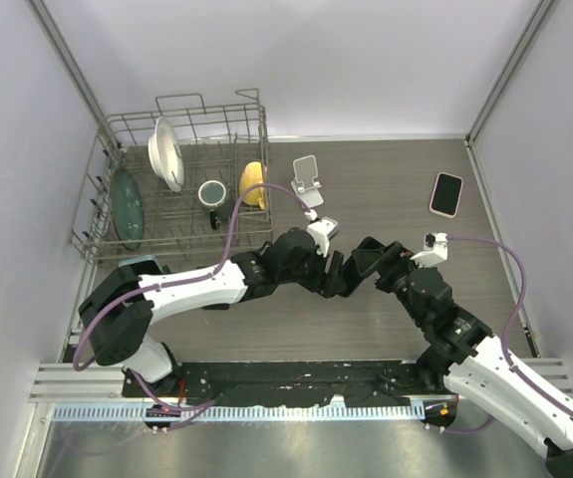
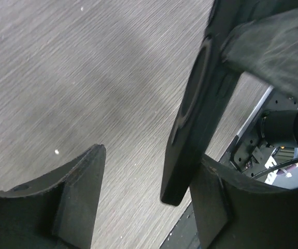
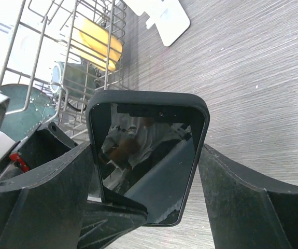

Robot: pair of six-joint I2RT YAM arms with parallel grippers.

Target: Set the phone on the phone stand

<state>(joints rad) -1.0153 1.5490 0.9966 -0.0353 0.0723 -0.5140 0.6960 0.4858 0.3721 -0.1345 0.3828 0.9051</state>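
A black-cased phone (image 3: 146,166) hangs in the air above the middle of the table, where my two grippers meet. My right gripper (image 3: 146,148) is shut on it, one finger on each long edge, with the screen facing its camera. In the top view the right gripper (image 1: 364,261) and left gripper (image 1: 336,274) meet with the phone between them. My left gripper (image 2: 151,155) is open around the phone (image 2: 190,119), which shows edge-on next to its right finger, far from the left one. The white phone stand (image 1: 307,177) stands empty at the back, right of the rack.
A wire dish rack (image 1: 181,184) at the back left holds plates, a cup and a yellow item. A second phone in a light case (image 1: 446,193) lies flat at the back right. The table's near edge shows in the left wrist view (image 2: 242,140).
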